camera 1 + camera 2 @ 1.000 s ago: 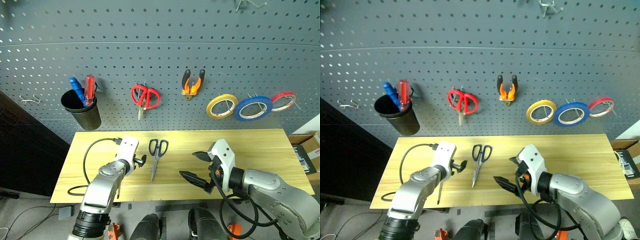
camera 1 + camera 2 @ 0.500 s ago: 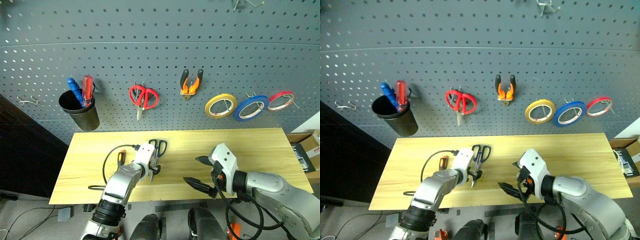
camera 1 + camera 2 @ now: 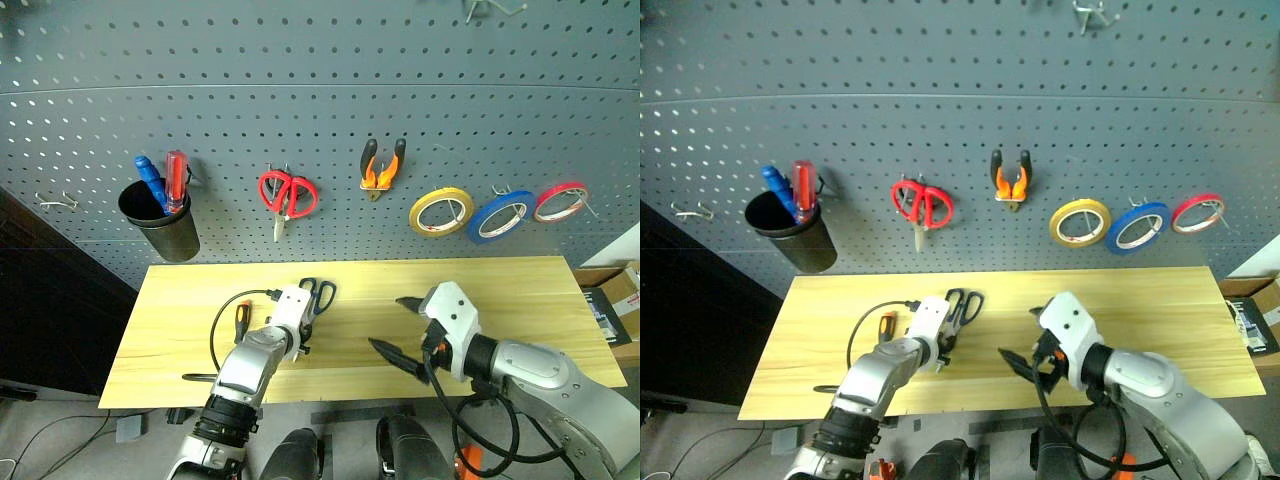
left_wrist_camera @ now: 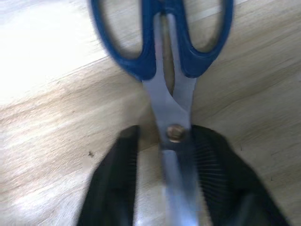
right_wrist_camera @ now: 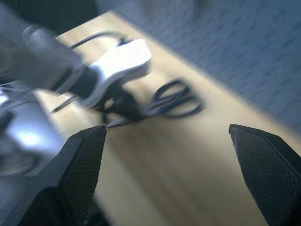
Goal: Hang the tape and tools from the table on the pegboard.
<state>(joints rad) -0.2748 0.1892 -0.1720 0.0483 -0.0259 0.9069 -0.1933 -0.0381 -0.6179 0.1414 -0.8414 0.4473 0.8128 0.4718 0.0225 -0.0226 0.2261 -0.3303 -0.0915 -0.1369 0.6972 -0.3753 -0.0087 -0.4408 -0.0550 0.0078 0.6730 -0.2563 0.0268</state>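
The dark-blue-handled scissors (image 3: 318, 294) lie on the table (image 3: 530, 290). My left gripper (image 3: 302, 343) is closing on the scissors (image 4: 164, 56) at the blades, just below the pivot, with a black finger (image 4: 214, 169) on each side. An orange-and-black screwdriver (image 3: 240, 317) lies on the table, partly hidden behind my left arm. My right gripper (image 3: 388, 322) hovers open and empty over the table's middle. On the pegboard (image 3: 330, 90) hang the orange-handled pliers (image 3: 383, 167) and the blue tape (image 3: 505, 217).
Red-handled scissors (image 3: 288, 192), a yellow tape roll (image 3: 441, 210) and a red tape roll (image 3: 560, 202) also hang on the pegboard. At its left, a black cup (image 3: 162, 225) holds a blue and a red screwdriver. A bare hook (image 3: 57, 200) sits at far left.
My left gripper swung right from beside the scissors onto their blades, sank and began closing on them. The right gripper stayed open at about the same spot.
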